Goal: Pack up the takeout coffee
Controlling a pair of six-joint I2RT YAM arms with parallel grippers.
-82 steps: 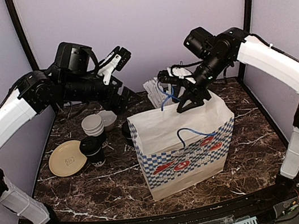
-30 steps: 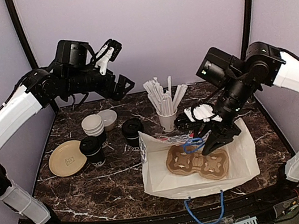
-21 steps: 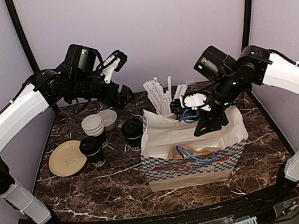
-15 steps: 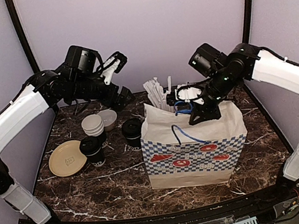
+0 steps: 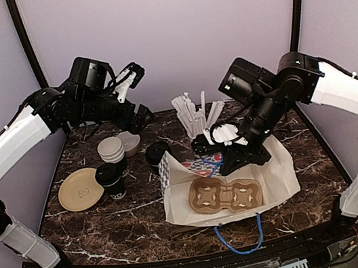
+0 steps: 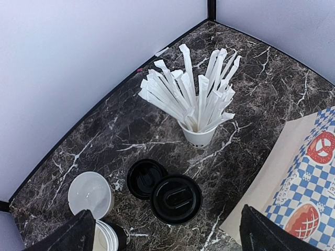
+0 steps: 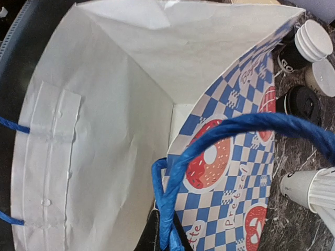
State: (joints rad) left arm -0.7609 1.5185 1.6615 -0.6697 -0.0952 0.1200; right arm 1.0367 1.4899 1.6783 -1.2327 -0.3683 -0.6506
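Observation:
The takeout coffee [image 5: 157,153], a black cup with a black lid [image 6: 176,198], stands just left of the paper bag [image 5: 276,174]. The bag lies tipped with its mouth facing up and forward, and a brown cardboard cup carrier [image 5: 225,195] shows inside it. My right gripper [image 5: 221,149] is shut on the bag's blue rope handle [image 7: 180,178] at the checkered edge [image 7: 235,172]. High over the back left, my left gripper [image 5: 127,79] is open and empty, its fingers [image 6: 73,236] framing the coffee from above.
A low stack of black lids [image 6: 145,177] touches the coffee. A white cup of wrapped straws [image 5: 197,120] stands behind the bag. At left are stacked lidless cups [image 5: 111,149], a white bowl [image 5: 129,141], another lidded black cup [image 5: 110,180] and a tan plate [image 5: 78,191]. The bag's second handle [image 5: 241,239] trails forward.
The bag, upright half a second ago, has tipped so its mouth and the carrier show. My right gripper moved forward with the handle. The left arm shifted slightly left.

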